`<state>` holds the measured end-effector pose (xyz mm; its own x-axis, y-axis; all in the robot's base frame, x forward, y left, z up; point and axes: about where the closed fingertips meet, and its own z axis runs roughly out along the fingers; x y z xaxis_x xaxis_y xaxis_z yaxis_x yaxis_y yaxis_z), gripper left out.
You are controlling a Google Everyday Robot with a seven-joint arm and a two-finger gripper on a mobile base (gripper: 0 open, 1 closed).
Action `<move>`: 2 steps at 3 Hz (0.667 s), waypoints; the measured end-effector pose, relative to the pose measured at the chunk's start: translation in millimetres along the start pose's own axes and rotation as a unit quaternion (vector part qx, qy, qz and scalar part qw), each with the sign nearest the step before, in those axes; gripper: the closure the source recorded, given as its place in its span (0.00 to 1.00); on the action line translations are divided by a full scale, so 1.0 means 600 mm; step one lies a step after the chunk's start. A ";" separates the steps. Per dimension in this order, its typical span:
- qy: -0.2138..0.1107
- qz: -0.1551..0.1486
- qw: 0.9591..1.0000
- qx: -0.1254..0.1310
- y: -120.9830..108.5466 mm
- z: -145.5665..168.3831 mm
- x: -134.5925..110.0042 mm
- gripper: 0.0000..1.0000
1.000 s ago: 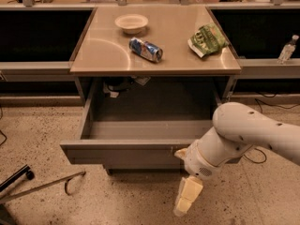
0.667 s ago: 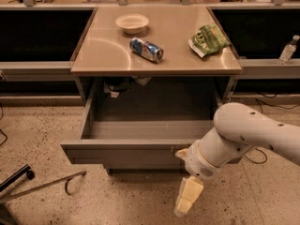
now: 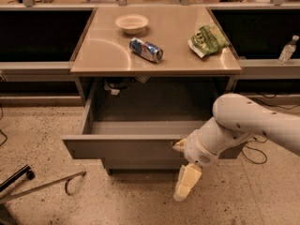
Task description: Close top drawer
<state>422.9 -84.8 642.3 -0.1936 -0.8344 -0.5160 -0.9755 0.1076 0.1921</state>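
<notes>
The top drawer (image 3: 126, 146) is a wide grey metal tray pulled far out from under the tan table (image 3: 108, 55). Its flat front panel faces me and the inside looks bare but for a white item and a black cable at the back left. My gripper (image 3: 183, 167) sits at the end of the white arm (image 3: 253, 123), right in front of the panel's right part. It is open and empty. One cream finger (image 3: 179, 146) rests at the panel's face and the other (image 3: 187, 182) hangs down below the panel toward the floor.
On the table stand a pale bowl (image 3: 131, 22), a blue can (image 3: 146, 49) on its side and a green snack bag (image 3: 207, 40). A water bottle (image 3: 287, 49) stands on the right ledge. A metal stand (image 3: 37, 186) lies on the speckled floor at the left.
</notes>
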 end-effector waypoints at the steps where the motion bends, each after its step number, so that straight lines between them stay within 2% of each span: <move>1: -0.040 -0.023 0.999 0.012 -0.080 -0.001 -0.025 0.00; 2: -0.040 -0.023 0.999 0.013 -0.080 -0.001 -0.025 0.00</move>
<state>472.8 -77.7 641.2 -0.1556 -0.7929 -0.5891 -0.9856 0.0849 0.1460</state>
